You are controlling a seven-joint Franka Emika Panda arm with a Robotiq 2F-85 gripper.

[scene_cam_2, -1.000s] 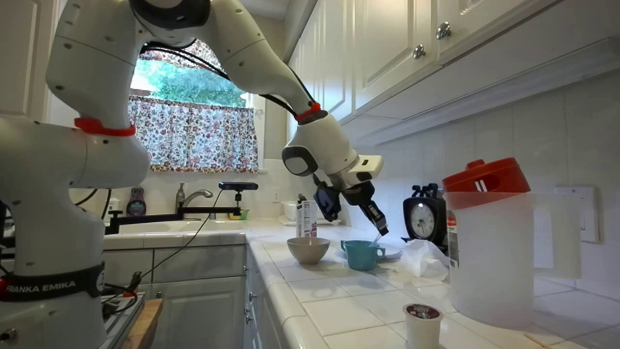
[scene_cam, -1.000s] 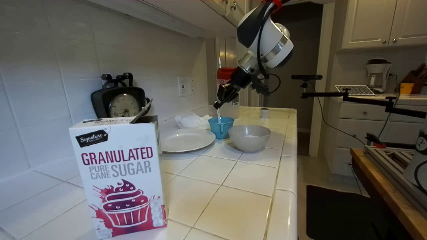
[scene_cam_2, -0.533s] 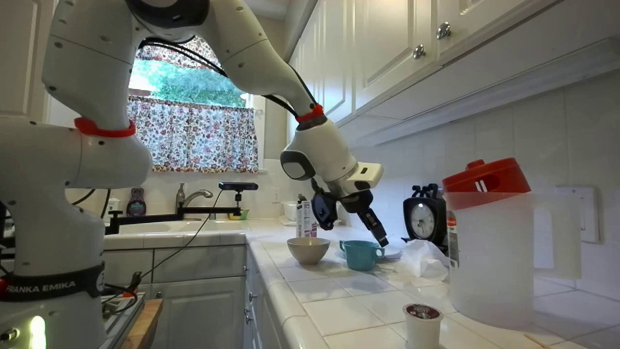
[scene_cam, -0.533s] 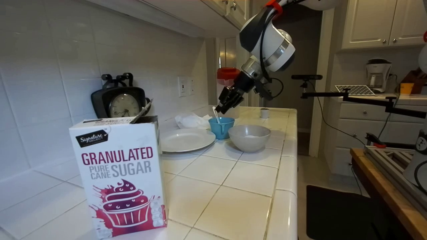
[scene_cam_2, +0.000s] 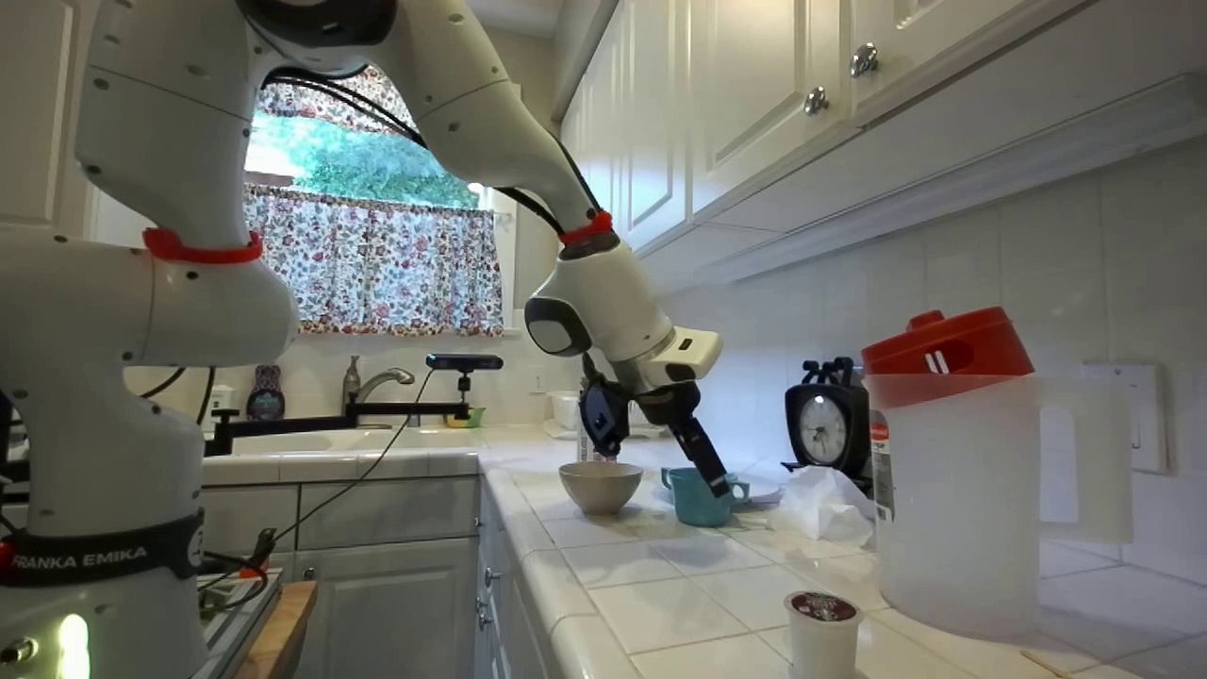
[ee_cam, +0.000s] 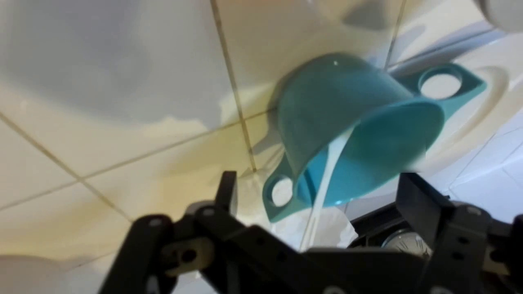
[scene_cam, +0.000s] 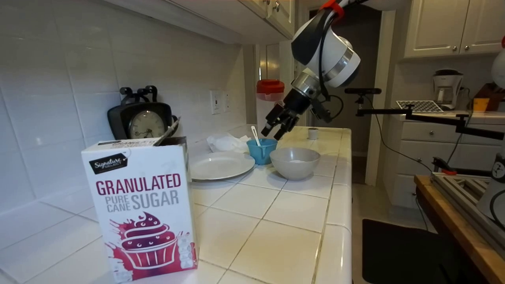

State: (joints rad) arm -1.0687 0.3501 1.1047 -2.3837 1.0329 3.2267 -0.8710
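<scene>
Wrist view: note gripper (ee_cam: 318, 185) with fingers apart, empty, near white stirrer (ee_cam: 325, 179) leaning in teal cup (ee_cam: 343, 96) on counter (ee_cam: 179, 179), presumably rim-propped because too long to lie flat inside.

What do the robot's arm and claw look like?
The arm is white and rounded, with black caps, red bands, a silver ring and black cables. A black strap low down on it says FRANKA EMIKA. The claw is mostly black, with two blocky fingers.
</scene>
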